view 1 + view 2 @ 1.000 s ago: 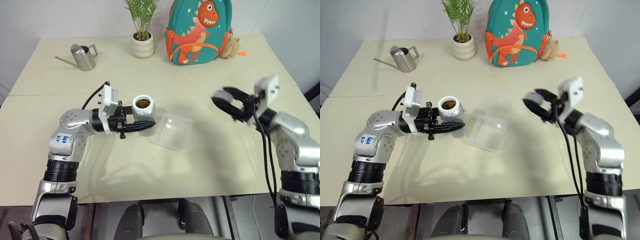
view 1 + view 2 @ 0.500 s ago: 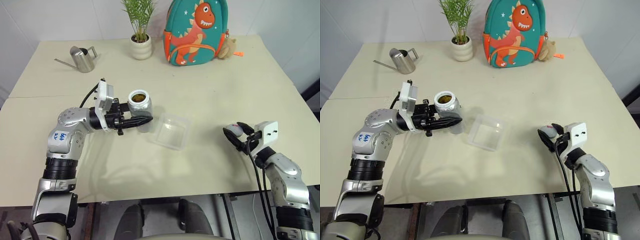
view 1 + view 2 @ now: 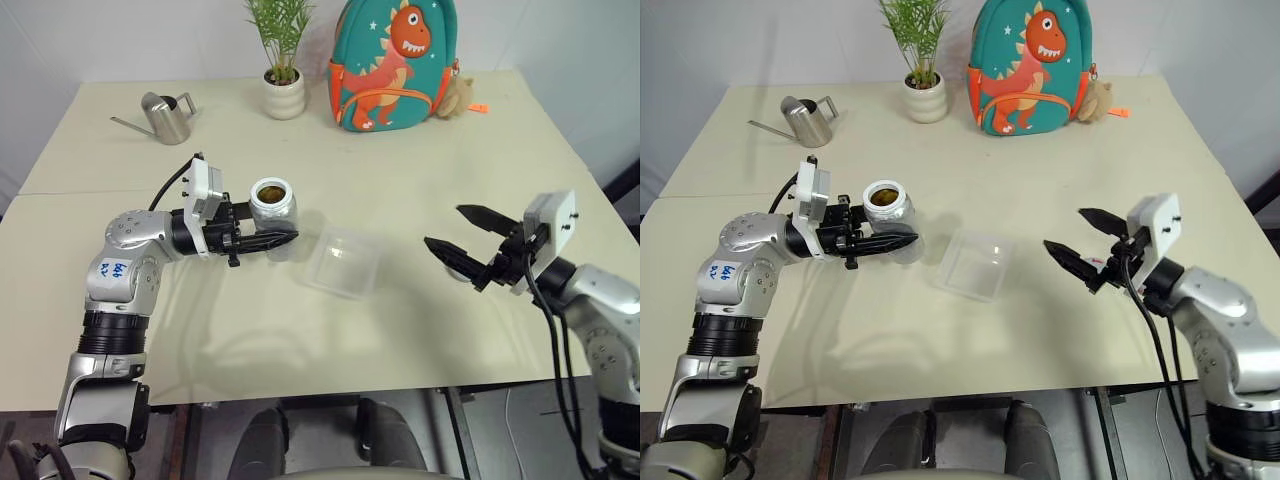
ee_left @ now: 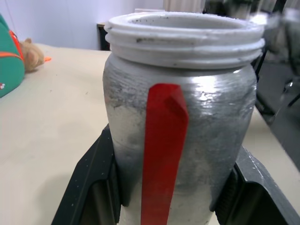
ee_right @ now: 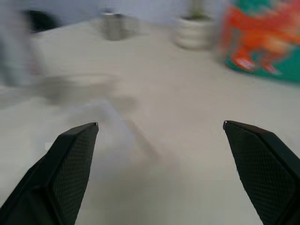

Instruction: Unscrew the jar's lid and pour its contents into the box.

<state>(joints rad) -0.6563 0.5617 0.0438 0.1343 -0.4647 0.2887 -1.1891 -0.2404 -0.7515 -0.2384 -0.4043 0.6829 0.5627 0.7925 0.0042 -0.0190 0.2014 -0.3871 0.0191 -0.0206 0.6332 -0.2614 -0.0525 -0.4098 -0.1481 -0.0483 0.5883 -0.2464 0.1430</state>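
Lid off: jar [image 3: 272, 203] open and upright, left gripper [image 3: 262, 240] pinching its body just beside the box [image 3: 345, 262] on the tabletop [image 3: 420, 160]. Right gripper [image 3: 462, 236] spread, empty. Pouring step; next, tip jar over box so pellets [image 3: 270, 192] fall inside.

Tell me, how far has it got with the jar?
Done: the jar stands open, no lid on it, brown contents showing inside. In hand: the left gripper holds it upright beside the box; the right gripper is open, holding nothing. Left: pouring, since the box looks empty.
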